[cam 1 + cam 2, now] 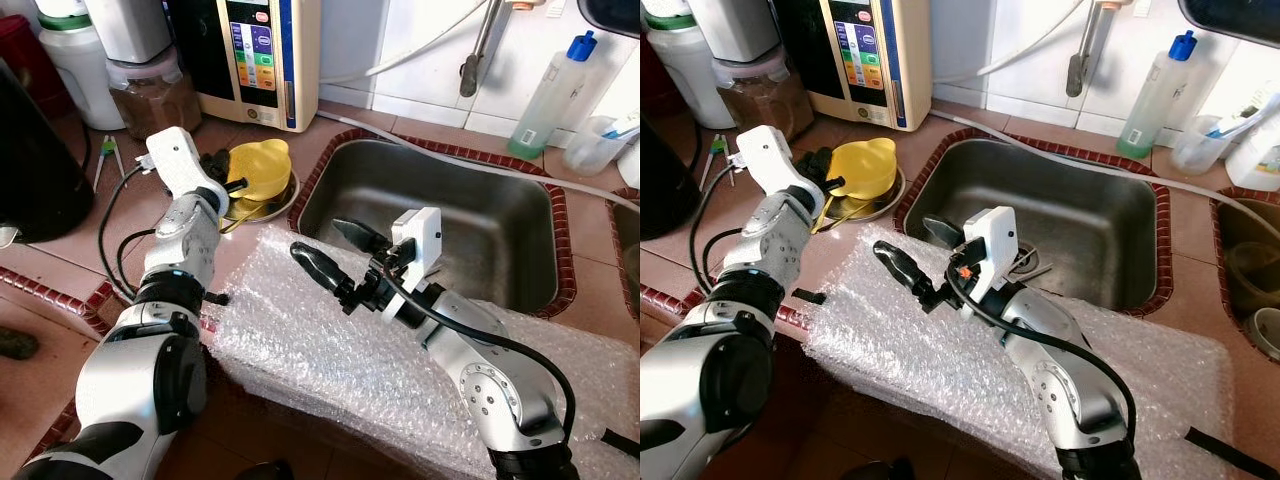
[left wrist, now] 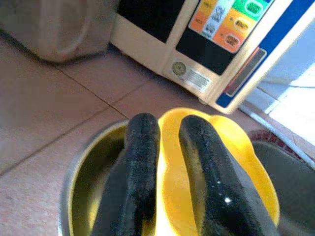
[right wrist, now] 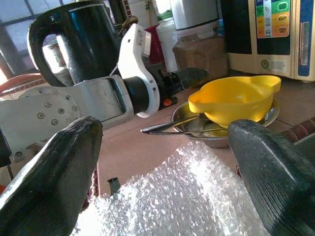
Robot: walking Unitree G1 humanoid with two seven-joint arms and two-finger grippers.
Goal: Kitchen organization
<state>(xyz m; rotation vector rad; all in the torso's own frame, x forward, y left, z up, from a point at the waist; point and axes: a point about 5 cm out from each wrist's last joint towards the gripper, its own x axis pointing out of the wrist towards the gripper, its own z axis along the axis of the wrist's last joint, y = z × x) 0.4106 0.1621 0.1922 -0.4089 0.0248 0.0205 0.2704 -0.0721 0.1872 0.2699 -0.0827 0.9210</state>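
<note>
A yellow plastic bowl (image 1: 262, 165) sits inside a shallow steel bowl (image 1: 283, 203) on the tiled counter, left of the sink. A spoon (image 3: 167, 129) rests in the steel bowl. My left gripper (image 1: 222, 168) hovers at the yellow bowl's (image 2: 236, 142) left rim. Its fingers (image 2: 142, 147) are almost together and I see nothing held between them. A sheet of bubble wrap (image 1: 330, 350) covers the counter's front edge. Above it my right gripper (image 1: 317, 237) stands open and empty, pointing toward the yellow bowl (image 3: 231, 101).
A steel sink (image 1: 440, 200) lies to the right, with a blue-capped bottle (image 1: 555, 90) behind it. A cream water appliance (image 1: 260, 50), a jar of brown contents (image 1: 150, 95) and a black kettle (image 1: 30, 160) stand at the back left.
</note>
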